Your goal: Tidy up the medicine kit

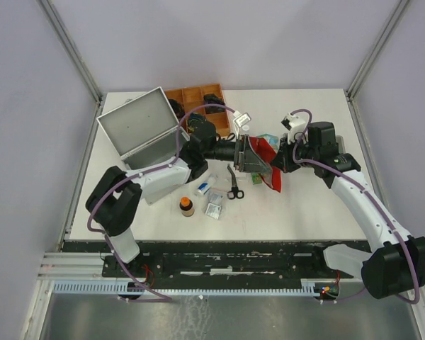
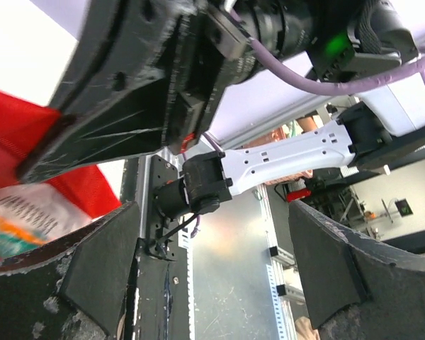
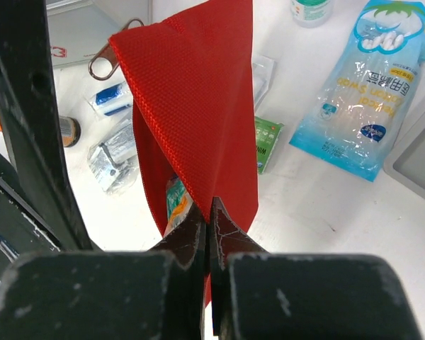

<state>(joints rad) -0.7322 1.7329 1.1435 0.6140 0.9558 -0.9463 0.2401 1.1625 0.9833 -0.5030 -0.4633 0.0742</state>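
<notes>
**Kit sat open at the far left, right arm had the red pouch**

Closest to the arm bases, a brown bottle (image 1: pixel 187 206), a few foil packets (image 1: pixel 214 207) and the scissors (image 1: pixel 234 187) lay loose on the table (image 1: pixel 304 227). Just past those, mid-table, the right gripper (image 3: pixel 212 223) was clamped tight on one edge of a red pouch (image 3: pixel 191 106), which was soft fabric, folded and floppy. The left gripper (image 2: pixel 212 283) sat right beside it, fingers spread wide with nothing between them. A cotton bag (image 3: pixel 368 85) and a green packet (image 3: pixel 268 142) lay near the pouch.

Further back, at the far-left corner, was the medicine kit (image 1: pixel 138 127), lid standing up, just beside the wooden tray (image 1: pixel 198 99). The left arm crossed in front of it, so I couldn't make out the latch or handle.

My take on handling it: it's an aluminium box, so stiff and not going to flex. It's probably light while empty, but bulky. The smooth flat walls looked slippery for two small pads. I'd pinch the thin rim of a wall or the lid's edge, not the broad sides. The hinged lid could swing if bumped.
</notes>
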